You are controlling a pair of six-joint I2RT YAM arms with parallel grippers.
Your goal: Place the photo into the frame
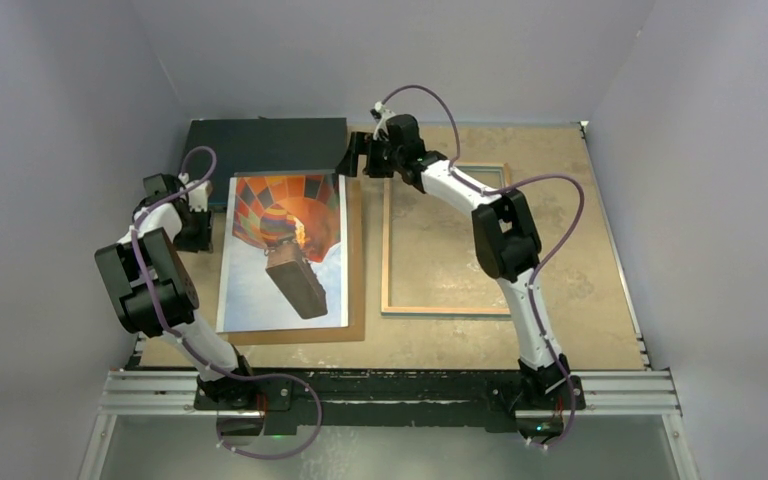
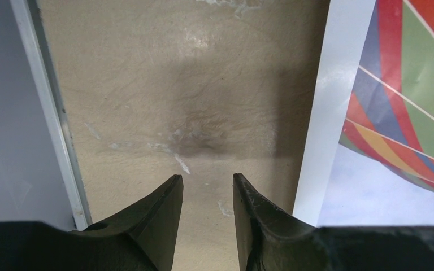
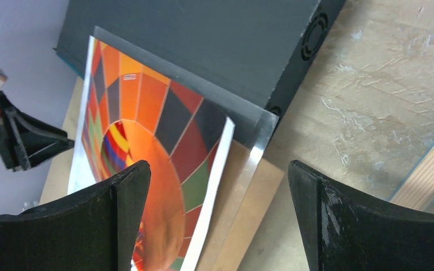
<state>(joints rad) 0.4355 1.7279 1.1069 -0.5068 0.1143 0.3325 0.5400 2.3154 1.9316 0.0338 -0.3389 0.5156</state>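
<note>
The photo (image 1: pixel 282 250), a hot-air balloon print, lies flat on a brown backing board (image 1: pixel 354 262) left of centre. The frame (image 1: pixel 445 311) lies flat to its right, wood-coloured rim up, with bare table showing inside it. My left gripper (image 1: pixel 202 228) is low beside the photo's left edge, open and empty. In the left wrist view, the left gripper (image 2: pixel 206 179) is over bare table, with the photo's white border (image 2: pixel 333 101) to its right. My right gripper (image 1: pixel 352 165) hovers open and empty over the photo's far right corner (image 3: pixel 147 130). In the right wrist view, the right gripper (image 3: pixel 219 166) has its jaws wide apart.
A dark flat box (image 1: pixel 265 135) lies at the back, touching the photo's far edge; it also shows in the right wrist view (image 3: pixel 203 39). A shiny strip (image 3: pixel 255 141) lies along the board (image 3: pixel 254 209). Grey walls stand close on the left, back and right. A metal rail (image 1: pixel 390 385) runs along the near edge.
</note>
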